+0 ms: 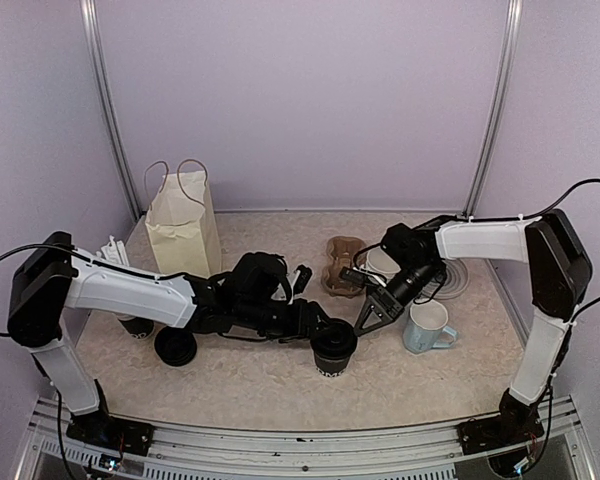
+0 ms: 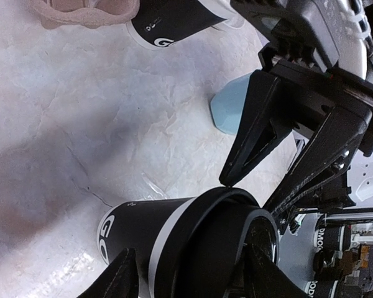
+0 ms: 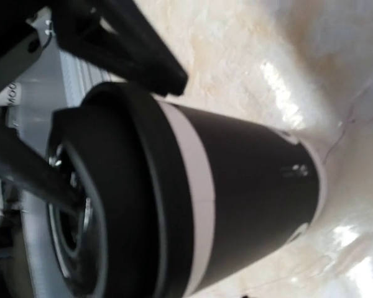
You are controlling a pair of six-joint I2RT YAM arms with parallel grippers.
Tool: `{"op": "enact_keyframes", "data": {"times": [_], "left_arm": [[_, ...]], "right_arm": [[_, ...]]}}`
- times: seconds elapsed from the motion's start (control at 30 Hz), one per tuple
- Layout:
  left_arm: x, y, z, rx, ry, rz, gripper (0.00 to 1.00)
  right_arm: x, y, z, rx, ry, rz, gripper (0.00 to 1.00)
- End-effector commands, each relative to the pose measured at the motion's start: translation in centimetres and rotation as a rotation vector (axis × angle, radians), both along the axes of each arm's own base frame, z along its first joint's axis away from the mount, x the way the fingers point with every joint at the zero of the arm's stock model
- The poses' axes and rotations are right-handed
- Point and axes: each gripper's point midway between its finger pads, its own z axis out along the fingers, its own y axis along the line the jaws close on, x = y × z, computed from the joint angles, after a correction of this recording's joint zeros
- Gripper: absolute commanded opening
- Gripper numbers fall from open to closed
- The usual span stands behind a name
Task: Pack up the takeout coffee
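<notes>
A black takeout coffee cup (image 1: 333, 352) with white lettering stands at the table's front middle, with a black lid (image 2: 236, 242) on it. It fills the right wrist view (image 3: 236, 180). My left gripper (image 1: 318, 325) is open. Its fingers (image 2: 121, 276) straddle the lid's edge, one beside the cup wall and one across the lid top. My right gripper (image 1: 366, 320) is open on the cup's right side, and one fingertip (image 2: 229, 179) touches the lid rim. A second black cup (image 2: 168, 22), without a lid, stands by the cardboard carrier (image 1: 342, 265).
A light-blue mug (image 1: 427, 327) stands right of the cup. A paper bag (image 1: 183, 225) stands at the back left. A loose black lid (image 1: 176, 346) lies front left. Another black cup (image 1: 136, 327) is partly hidden under my left arm. A plate (image 1: 455, 277) lies back right.
</notes>
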Motion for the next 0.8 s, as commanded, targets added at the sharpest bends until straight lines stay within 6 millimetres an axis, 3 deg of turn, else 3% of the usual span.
{"op": "enact_keyframes", "data": {"times": [0.0, 0.1, 0.23, 0.3, 0.4, 0.5, 0.63, 0.77], "left_arm": [[-1.1, 2.0, -3.3, 0.190, -0.013, -0.039, 0.62], [-0.1, 1.2, 0.1, 0.150, -0.109, -0.047, 0.69], [0.7, 0.1, 4.2, 0.101, -0.208, -0.055, 0.77], [0.8, -0.2, 5.4, 0.094, -0.231, -0.060, 0.80], [1.3, 0.6, 5.6, 0.143, -0.236, -0.014, 0.81], [1.7, 2.7, 4.6, 0.201, -0.187, 0.093, 0.79], [1.1, 5.3, 4.6, 0.164, -0.111, 0.205, 0.65], [-0.4, 5.8, 3.8, 0.109, -0.041, 0.198, 0.51]], "right_arm": [[0.5, 0.7, 2.0, 0.121, -0.147, 0.059, 0.39], [-0.4, 0.6, 4.0, 0.181, -0.184, 0.079, 0.47], [-1.7, 0.3, 4.1, 0.213, -0.167, 0.107, 0.55], [-2.3, 0.4, 3.9, 0.216, -0.157, 0.124, 0.57], [-3.1, 0.6, 3.1, 0.189, -0.165, 0.155, 0.58], [-3.0, 0.6, 2.7, 0.153, -0.198, 0.163, 0.55], [-1.5, 0.7, 3.3, 0.109, -0.266, 0.157, 0.50], [0.5, 0.9, 3.9, 0.073, -0.319, 0.121, 0.46]]}}
